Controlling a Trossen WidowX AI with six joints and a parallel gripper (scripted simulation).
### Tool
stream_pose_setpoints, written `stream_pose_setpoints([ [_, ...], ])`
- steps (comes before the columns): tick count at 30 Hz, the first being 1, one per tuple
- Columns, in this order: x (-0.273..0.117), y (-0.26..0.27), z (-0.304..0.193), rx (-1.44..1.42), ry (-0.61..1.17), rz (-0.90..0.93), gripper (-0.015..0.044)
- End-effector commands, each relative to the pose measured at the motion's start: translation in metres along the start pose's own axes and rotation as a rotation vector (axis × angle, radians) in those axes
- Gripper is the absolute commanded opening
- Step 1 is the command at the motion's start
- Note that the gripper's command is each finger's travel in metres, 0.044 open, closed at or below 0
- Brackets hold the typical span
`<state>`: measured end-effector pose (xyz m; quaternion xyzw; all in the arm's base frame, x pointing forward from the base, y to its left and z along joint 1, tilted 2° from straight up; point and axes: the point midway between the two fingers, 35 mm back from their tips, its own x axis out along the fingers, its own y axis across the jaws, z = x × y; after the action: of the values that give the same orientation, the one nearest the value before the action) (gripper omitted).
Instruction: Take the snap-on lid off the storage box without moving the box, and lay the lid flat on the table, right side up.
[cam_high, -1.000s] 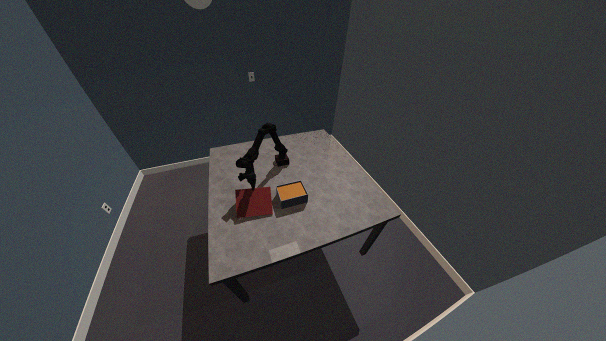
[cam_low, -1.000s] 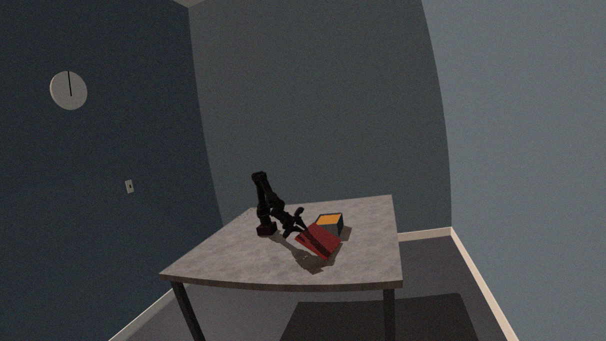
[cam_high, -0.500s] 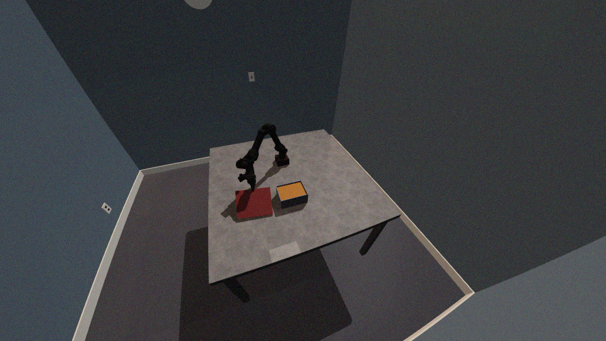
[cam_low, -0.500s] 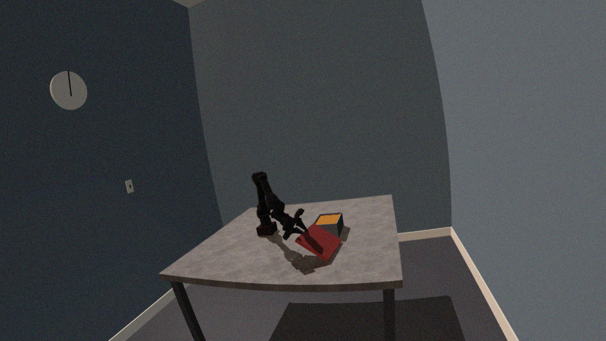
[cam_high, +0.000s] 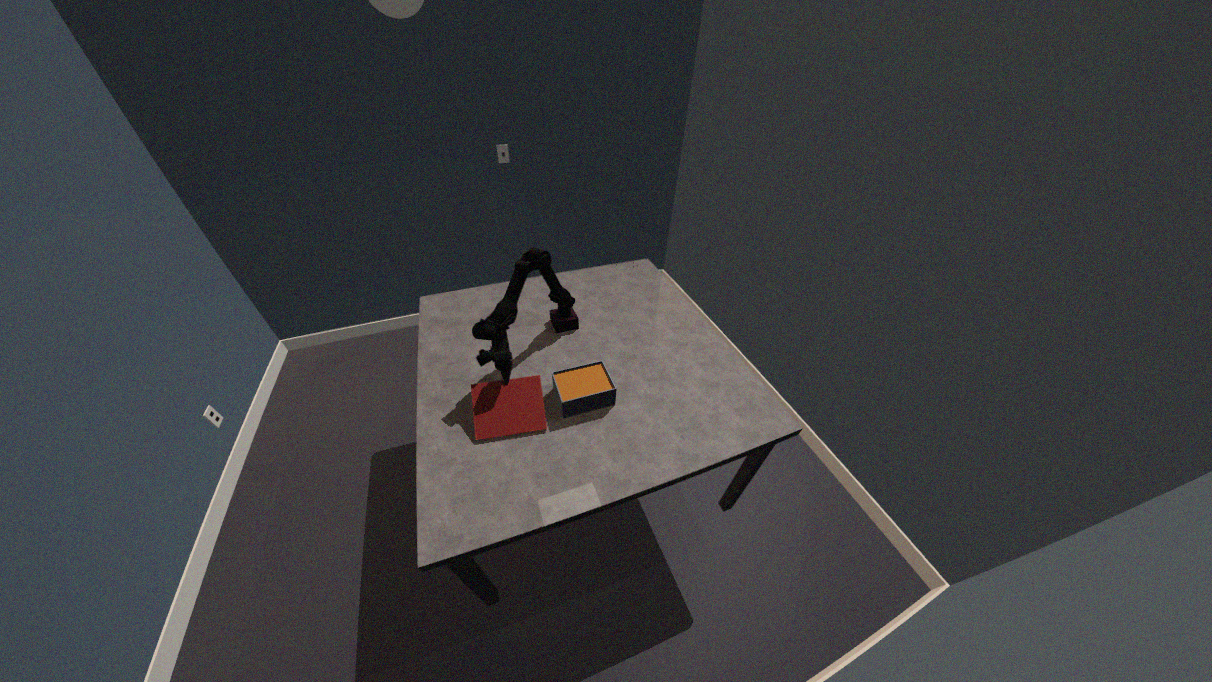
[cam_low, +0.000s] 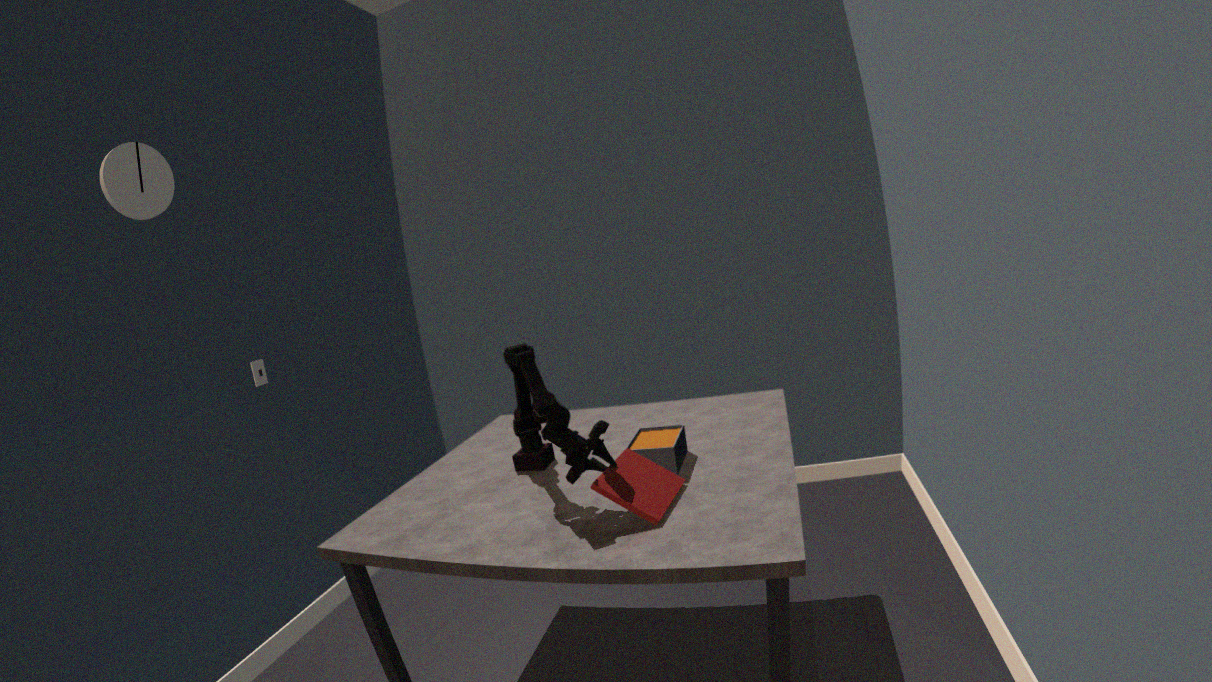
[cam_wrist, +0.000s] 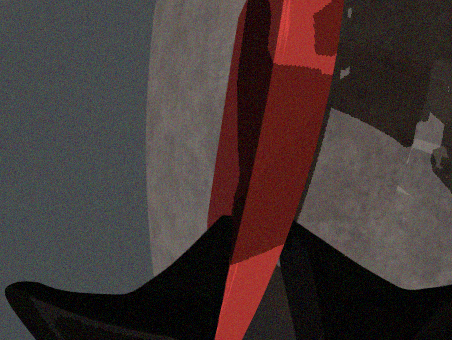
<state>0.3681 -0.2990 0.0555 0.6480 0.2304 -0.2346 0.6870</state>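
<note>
The red lid (cam_high: 518, 415) (cam_low: 650, 487) (cam_wrist: 292, 120) is off the box and tilted, top side up. The edge at my gripper is raised, and the far edge is low over the table; I cannot tell whether it touches. My gripper (cam_high: 506, 380) (cam_low: 613, 467) (cam_wrist: 261, 223) is shut on the lid's near edge. In the wrist view the lid's rim runs up from between the black fingers. The dark storage box (cam_high: 589, 403) (cam_low: 669, 458) stands upright and open beside the lid, with orange inside. A narrow gap shows between them in the top view.
The grey table (cam_high: 678, 381) (cam_low: 466, 508) bears the arm's base (cam_high: 563, 320) (cam_low: 532, 459) behind the lid and box. The arm's shadow falls on the table and over part of the lid. A pale patch (cam_high: 569, 502) lies at the table's front edge.
</note>
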Motion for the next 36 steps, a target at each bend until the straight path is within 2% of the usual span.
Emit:
stream_pose_setpoints([
  [1, 0.016, -0.021, -0.014, 0.019, 0.037, -0.047, 0.0000],
  [36, 0.027, -0.036, -0.014, 0.019, 0.037, -0.047, 0.0000],
])
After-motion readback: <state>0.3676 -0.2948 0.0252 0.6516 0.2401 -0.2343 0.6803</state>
